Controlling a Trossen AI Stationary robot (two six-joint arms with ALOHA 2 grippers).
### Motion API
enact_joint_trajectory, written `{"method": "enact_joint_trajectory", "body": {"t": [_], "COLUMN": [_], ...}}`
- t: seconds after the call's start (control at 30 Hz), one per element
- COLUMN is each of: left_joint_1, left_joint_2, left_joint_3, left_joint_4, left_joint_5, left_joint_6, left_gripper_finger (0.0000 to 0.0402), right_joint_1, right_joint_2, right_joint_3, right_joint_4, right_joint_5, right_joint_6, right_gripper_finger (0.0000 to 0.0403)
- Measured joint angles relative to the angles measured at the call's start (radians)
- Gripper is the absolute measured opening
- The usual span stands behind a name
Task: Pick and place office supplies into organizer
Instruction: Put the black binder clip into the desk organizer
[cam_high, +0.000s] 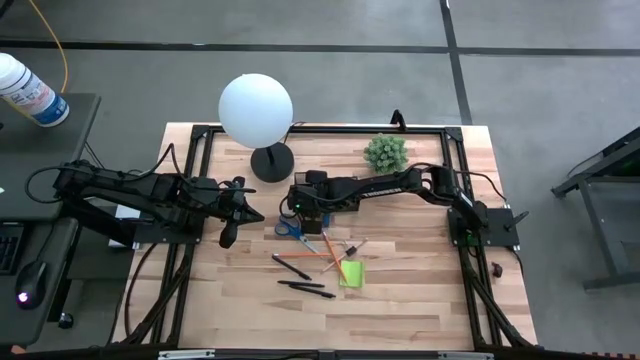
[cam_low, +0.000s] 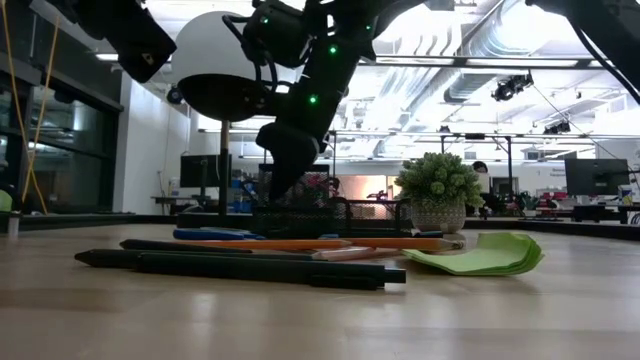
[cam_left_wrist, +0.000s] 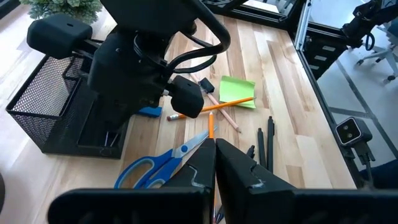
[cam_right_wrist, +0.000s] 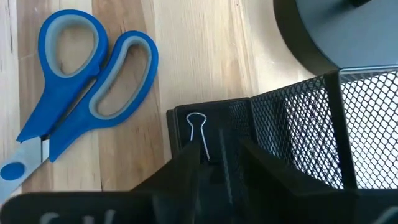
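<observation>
From above, the right gripper (cam_high: 303, 207) reaches over the black organizer (cam_high: 312, 217) near the middle of the table (cam_high: 420, 290), just in front of the lamp base (cam_high: 272, 162). The scissors (cam_high: 288, 229) lie near the organizer's front side; pencils (cam_high: 330, 255), pens (cam_high: 305, 290) and a green sticky pad (cam_high: 351, 274) are scattered toward the front edge. The left gripper (cam_high: 228, 236) waits over the left part of the table, clenched.

At table height the pens (cam_low: 240, 263) lie nearest, the organizer (cam_low: 330, 217) behind them, beside a small potted plant (cam_low: 440, 195).

The right wrist view shows a binder clip (cam_right_wrist: 198, 134) between the dark fingers (cam_right_wrist: 180, 165) inside an organizer compartment (cam_right_wrist: 214, 124); whether it is gripped or let go I cannot tell
</observation>
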Motion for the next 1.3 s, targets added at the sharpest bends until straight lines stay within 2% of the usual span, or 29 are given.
{"method": "enact_joint_trajectory", "body": {"t": [0.13, 0.33, 0.47, 0.6, 0.73, 0.87, 1.03, 1.2, 1.3], "left_joint_1": [0.000, 0.000, 0.000, 0.000, 0.000, 0.000, 0.000, 0.000, 0.000], "left_joint_2": [0.000, 0.000, 0.000, 0.000, 0.000, 0.000, 0.000, 0.000, 0.000], "left_joint_3": [0.000, 0.000, 0.000, 0.000, 0.000, 0.000, 0.000, 0.000, 0.000], "left_joint_4": [0.000, -0.001, -0.002, -0.014, -0.021, -0.021, -0.024, -0.020, -0.020], "left_joint_5": [0.000, 0.000, 0.000, 0.000, 0.000, 0.000, 0.016, 0.058, 0.068], "left_joint_6": [0.000, 0.000, 0.000, 0.000, 0.000, -0.001, -0.021, -0.065, -0.106], "left_gripper_finger": [0.0001, 0.0001, 0.0001, 0.0001, 0.0001, 0.0001, 0.0001, 0.0001, 0.0001], "right_joint_1": [0.009, 0.040, 0.064, 0.099, 0.143, 0.172, 0.172, 0.192, 0.206], "right_joint_2": [-0.007, -0.013, -0.013, -0.013, -0.016, -0.051, -0.102, -0.125, -0.123], "right_joint_3": [0.059, 0.189, 0.196, 0.161, 0.155, 0.155, 0.155, 0.156, 0.155], "right_joint_4": [-0.089, -0.310, -0.472, -0.633, -0.753, -0.798, -0.822, -0.810, -0.804], "right_joint_5": [0.001, -0.008, -0.041, -0.080, -0.024, 0.048, 0.061, 0.163, 0.168], "right_joint_6": [0.024, 0.047, 0.038, 0.100, 0.198, 0.293, 0.417, 0.594, 0.670], "right_gripper_finger": [0.0113, 0.0096, 0.0080, 0.0067, 0.0057, 0.0049, 0.0039, 0.0034, 0.0036]}}
